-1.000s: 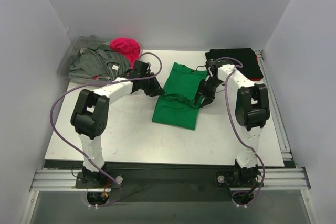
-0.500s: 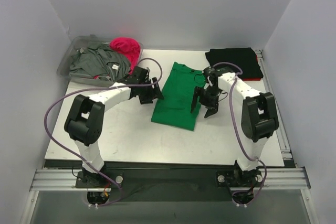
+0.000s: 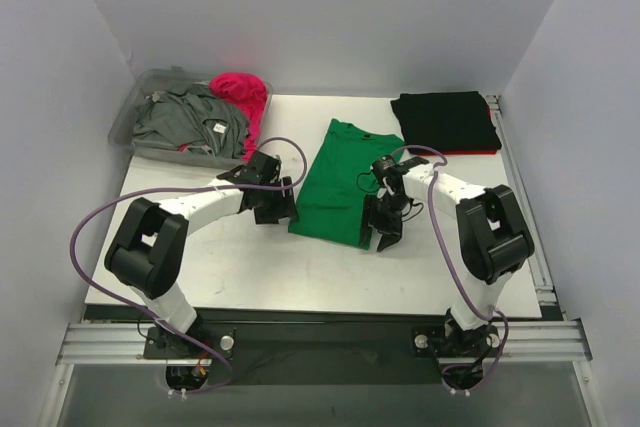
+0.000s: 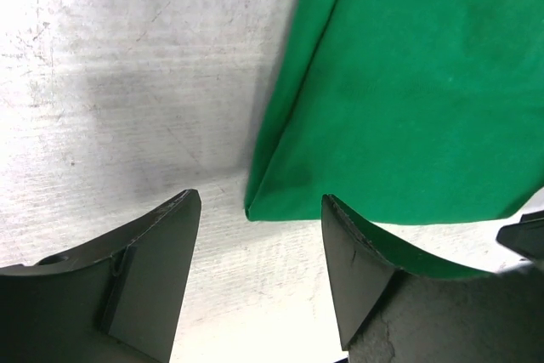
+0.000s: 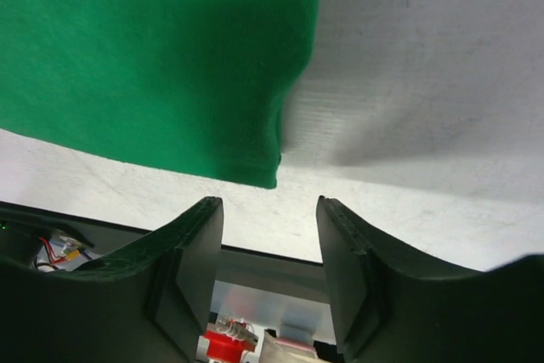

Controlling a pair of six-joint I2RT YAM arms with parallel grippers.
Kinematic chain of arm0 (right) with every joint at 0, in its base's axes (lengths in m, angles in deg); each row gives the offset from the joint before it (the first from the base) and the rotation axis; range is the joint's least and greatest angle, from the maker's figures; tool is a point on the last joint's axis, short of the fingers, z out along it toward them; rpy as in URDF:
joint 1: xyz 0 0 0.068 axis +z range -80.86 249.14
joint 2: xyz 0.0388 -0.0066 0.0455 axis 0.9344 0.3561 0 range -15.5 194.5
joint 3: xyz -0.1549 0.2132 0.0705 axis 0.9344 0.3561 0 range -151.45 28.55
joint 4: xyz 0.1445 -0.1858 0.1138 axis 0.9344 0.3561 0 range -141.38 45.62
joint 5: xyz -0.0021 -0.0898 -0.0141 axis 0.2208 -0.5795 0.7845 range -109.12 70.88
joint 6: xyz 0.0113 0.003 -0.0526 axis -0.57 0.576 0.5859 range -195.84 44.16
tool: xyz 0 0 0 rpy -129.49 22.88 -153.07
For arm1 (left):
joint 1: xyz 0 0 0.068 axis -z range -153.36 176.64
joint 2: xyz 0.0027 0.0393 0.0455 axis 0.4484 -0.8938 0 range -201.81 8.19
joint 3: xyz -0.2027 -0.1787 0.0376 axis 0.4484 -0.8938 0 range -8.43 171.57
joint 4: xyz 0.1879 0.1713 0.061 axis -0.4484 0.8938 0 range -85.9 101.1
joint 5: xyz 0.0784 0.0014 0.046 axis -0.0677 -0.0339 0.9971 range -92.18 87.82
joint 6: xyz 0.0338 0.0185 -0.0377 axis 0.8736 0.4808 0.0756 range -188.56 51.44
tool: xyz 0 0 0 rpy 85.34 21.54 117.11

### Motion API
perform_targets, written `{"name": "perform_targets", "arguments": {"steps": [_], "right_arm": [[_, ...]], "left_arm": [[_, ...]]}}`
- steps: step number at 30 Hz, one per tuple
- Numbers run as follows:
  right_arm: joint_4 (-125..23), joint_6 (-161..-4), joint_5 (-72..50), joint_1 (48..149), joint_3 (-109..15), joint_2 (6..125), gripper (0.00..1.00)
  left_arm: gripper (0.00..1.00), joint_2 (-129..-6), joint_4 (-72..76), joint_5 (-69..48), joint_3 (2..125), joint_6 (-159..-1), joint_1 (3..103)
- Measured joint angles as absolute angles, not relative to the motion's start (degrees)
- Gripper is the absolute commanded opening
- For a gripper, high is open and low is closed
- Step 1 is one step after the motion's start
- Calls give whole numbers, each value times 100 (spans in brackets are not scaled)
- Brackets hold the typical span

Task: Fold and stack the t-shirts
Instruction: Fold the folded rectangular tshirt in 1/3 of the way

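Here, a scuffed white counter (image 3: 250, 267) sits between plain grey walls (image 3: 330, 7). A bright green shirt (image 3: 340, 182), folded into a long strip, lies at its centre, left jaws and right jaws parted, empty, at its near corners.

Under my matt black plastic fingers (image 4: 144, 286) the green t-shirt (image 4: 408, 99) is smooth, matt cloth, and the table (image 4: 127, 82) is a dull, scuffed, faintly grainy surface.

The left arm (image 3: 205, 198) and right arm (image 3: 446, 183) had white links, bulky black joints, 1 looping purple cable (image 3: 76, 232) each, and matte black fingers (image 4: 144, 278).
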State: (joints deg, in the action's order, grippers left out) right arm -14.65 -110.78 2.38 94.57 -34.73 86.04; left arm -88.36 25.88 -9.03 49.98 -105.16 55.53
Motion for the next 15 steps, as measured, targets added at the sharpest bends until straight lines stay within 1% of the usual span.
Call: {"name": "perform_targets", "arguments": {"steps": [11, 15], "right_arm": [[-1924, -11176, 124, 9557, -3465, 8759, 34], [-2038, -11196, 63, 9627, -3397, 8914, 31]], "left_arm": [[69, -8836, 2617, -931, 4939, -10424, 5542], [66, -8843, 2621, -936, 4939, -10378, 5542]]}}
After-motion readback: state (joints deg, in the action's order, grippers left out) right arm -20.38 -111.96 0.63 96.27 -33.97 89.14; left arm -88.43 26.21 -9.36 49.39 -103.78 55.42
